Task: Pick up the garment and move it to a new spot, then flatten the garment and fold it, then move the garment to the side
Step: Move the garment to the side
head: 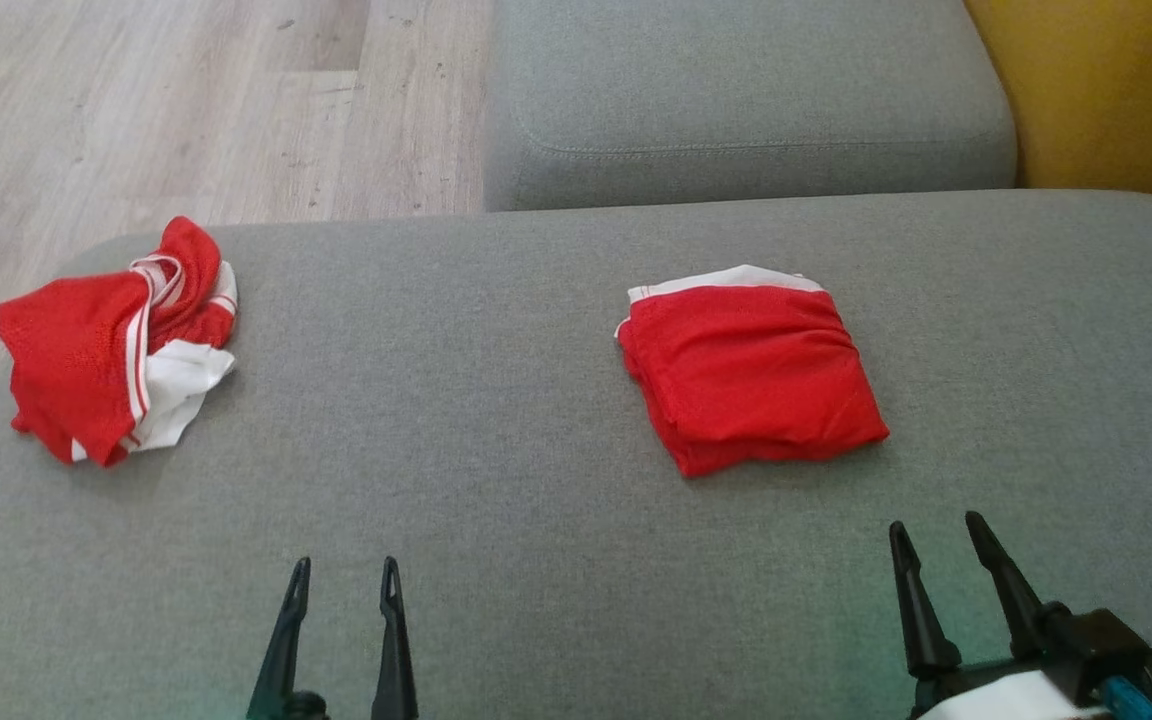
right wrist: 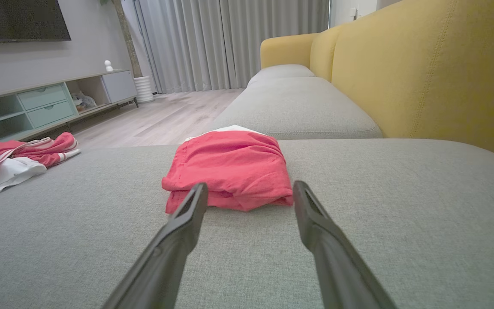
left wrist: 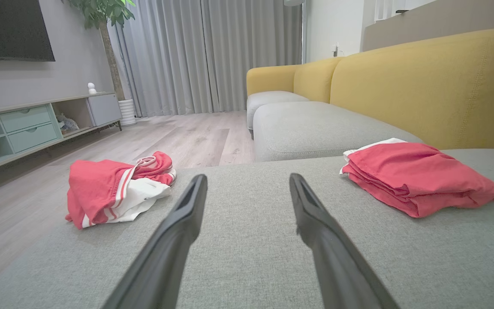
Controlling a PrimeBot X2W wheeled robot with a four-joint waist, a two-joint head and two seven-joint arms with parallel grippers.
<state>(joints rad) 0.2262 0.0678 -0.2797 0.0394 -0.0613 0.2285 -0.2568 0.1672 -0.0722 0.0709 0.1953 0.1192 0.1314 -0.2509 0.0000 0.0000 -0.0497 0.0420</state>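
Grey sofa cushion (head: pixel 536 470) below: left gripper (head: pixel 346 565) and right gripper (head: pixel 937 522) hang over its near edge, both spread wide, empty. Ahead of the right one lies a folded red garment (head: pixel 751 375) (white edge showing); a crumpled garment (head: pixel 116 340) sits far left, by wooden floor (head: pixel 186 100).

Wide grey fabric seat cushion (head: pixel 496 420), flat top, woven texture. Two garments lie directly on it, well apart, bare grey fabric between them. Near left edge: crumpled garment (head: pixel 106 350), red with white panel and striped trim, bunched in loose heap. Right of centre: folded garment (head: pixel 751 375), red, neat squarish stack, white strip showing along far edge.
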